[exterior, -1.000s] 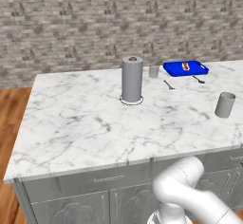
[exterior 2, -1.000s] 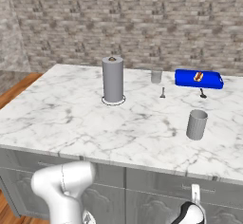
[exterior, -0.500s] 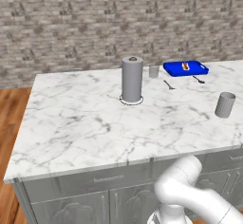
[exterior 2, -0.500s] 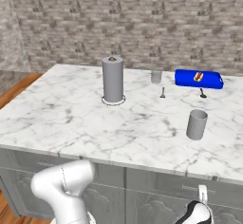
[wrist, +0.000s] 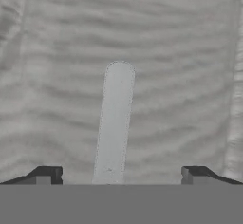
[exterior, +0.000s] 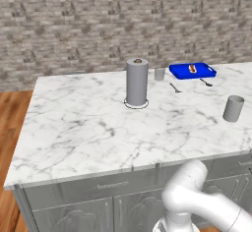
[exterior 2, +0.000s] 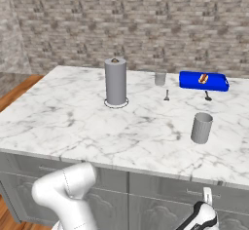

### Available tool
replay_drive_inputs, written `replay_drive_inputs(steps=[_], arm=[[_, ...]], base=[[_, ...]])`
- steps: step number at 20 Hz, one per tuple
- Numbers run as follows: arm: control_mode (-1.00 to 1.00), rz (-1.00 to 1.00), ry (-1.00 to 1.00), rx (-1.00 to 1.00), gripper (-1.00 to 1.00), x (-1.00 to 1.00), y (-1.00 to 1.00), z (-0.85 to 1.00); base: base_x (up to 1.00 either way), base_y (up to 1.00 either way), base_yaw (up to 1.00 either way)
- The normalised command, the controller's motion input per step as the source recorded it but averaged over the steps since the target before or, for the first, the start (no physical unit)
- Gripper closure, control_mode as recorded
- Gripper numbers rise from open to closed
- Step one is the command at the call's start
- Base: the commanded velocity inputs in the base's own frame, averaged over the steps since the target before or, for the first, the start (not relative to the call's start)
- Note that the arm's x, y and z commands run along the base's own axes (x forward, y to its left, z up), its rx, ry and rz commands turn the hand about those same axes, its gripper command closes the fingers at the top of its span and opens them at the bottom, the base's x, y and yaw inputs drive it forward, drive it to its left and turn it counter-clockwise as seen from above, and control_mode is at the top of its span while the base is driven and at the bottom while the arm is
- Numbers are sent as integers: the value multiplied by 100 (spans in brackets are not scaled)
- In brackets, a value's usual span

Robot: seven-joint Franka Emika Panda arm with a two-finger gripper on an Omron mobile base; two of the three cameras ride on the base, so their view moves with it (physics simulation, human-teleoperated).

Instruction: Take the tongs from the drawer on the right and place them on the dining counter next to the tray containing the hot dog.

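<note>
Wide bare marble lies left of the paper towel roll [exterior: 137,82]; a grey cup [exterior 2: 201,127] stands before the blue tray [exterior: 192,70].

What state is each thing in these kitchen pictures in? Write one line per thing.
tool: open, holding nothing.
bar handle: ungripped, ahead of the tool.
tray: flat on the dining counter, holding the hot dog.
hot dog: lying in the tray.
paper towel roll: upright.
grey cup: upright.
small glass: upright.
fork: lying flat.
spoon: lying flat.
</note>
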Motion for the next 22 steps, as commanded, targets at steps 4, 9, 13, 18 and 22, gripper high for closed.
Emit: replay_drive_inputs(steps=[4,9,13,18,22], arm=[[-100,0,0,6,-100,31,0,-44],[-100,0,0,9,-100,29,0,-41],[-100,0,-1,7,100,22,0,-24],[-100,0,0,0,100,5,0,-4],[-100,0,0,0,100,0,0,0]], base=[[0,0,0],[0,0,0],[0,0,0],[0,0,0],[0,0,0]])
